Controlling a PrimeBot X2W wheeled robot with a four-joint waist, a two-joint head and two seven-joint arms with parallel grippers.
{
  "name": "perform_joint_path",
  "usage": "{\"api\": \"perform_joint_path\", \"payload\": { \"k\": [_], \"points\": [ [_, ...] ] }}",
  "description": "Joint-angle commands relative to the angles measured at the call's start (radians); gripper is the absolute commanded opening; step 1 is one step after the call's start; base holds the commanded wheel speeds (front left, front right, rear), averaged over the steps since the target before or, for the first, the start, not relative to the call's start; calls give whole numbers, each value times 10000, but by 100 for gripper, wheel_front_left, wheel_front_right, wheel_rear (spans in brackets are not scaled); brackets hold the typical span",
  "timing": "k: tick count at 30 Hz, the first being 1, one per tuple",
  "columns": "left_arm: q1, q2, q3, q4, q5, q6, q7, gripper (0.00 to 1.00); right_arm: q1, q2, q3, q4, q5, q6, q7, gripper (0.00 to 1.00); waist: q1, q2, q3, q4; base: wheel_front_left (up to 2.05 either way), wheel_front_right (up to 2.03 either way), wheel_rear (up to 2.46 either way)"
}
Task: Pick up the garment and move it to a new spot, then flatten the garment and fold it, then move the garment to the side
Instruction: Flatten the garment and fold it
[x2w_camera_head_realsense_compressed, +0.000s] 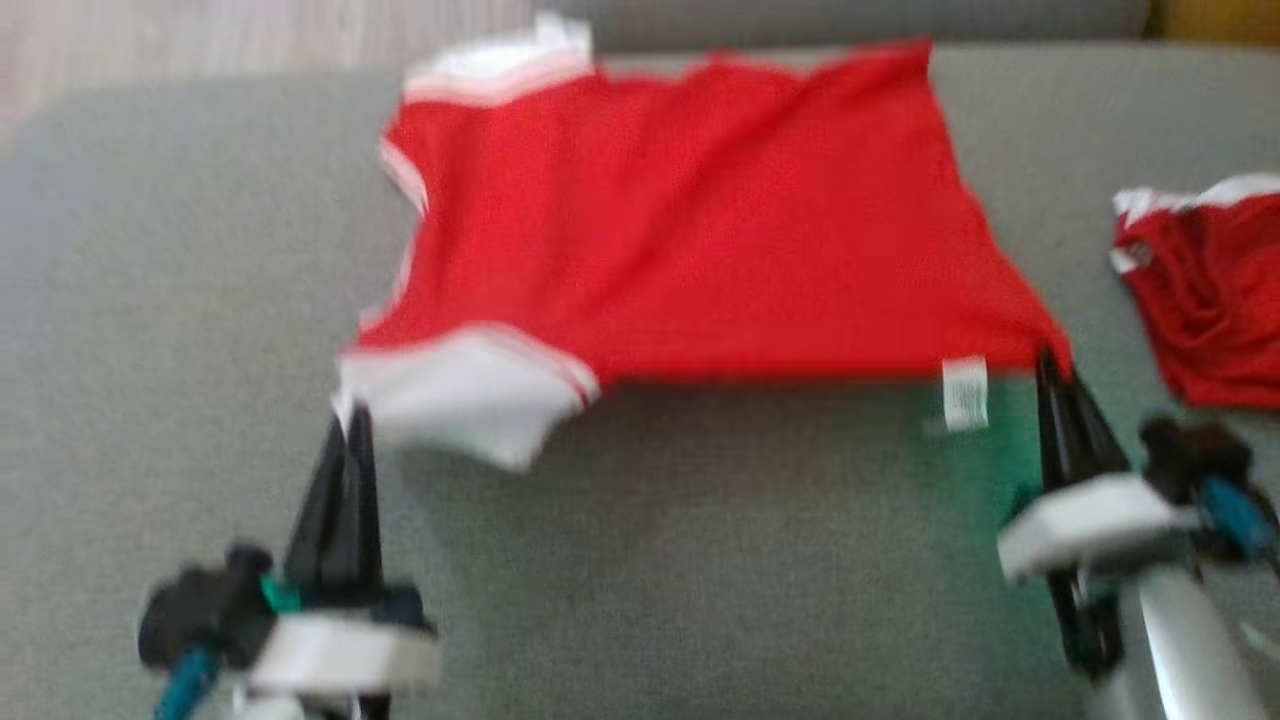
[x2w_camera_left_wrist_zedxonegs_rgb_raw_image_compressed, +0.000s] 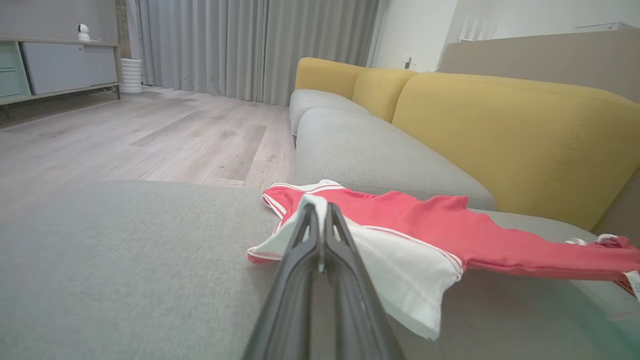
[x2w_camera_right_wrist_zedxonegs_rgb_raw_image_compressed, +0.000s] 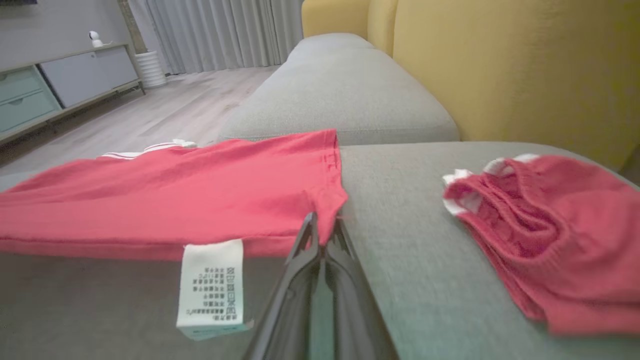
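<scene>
Red garment (x2w_camera_head_realsense_compressed: 690, 220) spreads mid-frame; left gripper (x2w_camera_head_realsense_compressed: 350, 412) pinches its white sleeve (x2w_camera_head_realsense_compressed: 470, 395) lower left, right gripper (x2w_camera_head_realsense_compressed: 1046, 362) clamps its corner (x2w_camera_head_realsense_compressed: 1035, 335) lower right.

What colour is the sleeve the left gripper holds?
The sleeve is white with thin red stripes, clearest in the left wrist view.

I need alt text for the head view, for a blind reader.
A red shirt is spread above a grey cushion, its near edge held by two shut tools: the left tool grips the white sleeve, the right tool the red hem corner. A second red garment lies at the right.
</scene>
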Motion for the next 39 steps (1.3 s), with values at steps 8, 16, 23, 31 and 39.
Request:
{"api": "perform_joint_path", "payload": {
  "k": [8,16,23,31,39],
  "points": [
    [1769,560,-49,-1855,-318,684,844,0,2738,20,93,-3050,520,-7,1605,0,4,-1,-1190,45,0,0,0],
    [1964,441,-267,-1385,-826,482,1246,0,3324,20,-55,-3608,333,-7,2818,0,4,-1,-1192,85,0,0,0],
    [1401,258,-373,-684,-1005,162,1315,0,3064,20,17,-3217,592,-7,3046,0,4,-1,-950,76,0,0,0],
    [-481,90,-577,262,-737,-309,1624,0,2184,20,1,-2835,1004,-7,3195,0,4,-1,-437,-10,0,0,0],
    [-2642,27,-495,1295,-516,-767,1883,0,754,20,-379,-2243,1316,-7,3240,0,4,-1,223,-110,0,0,0]
  ]
}}
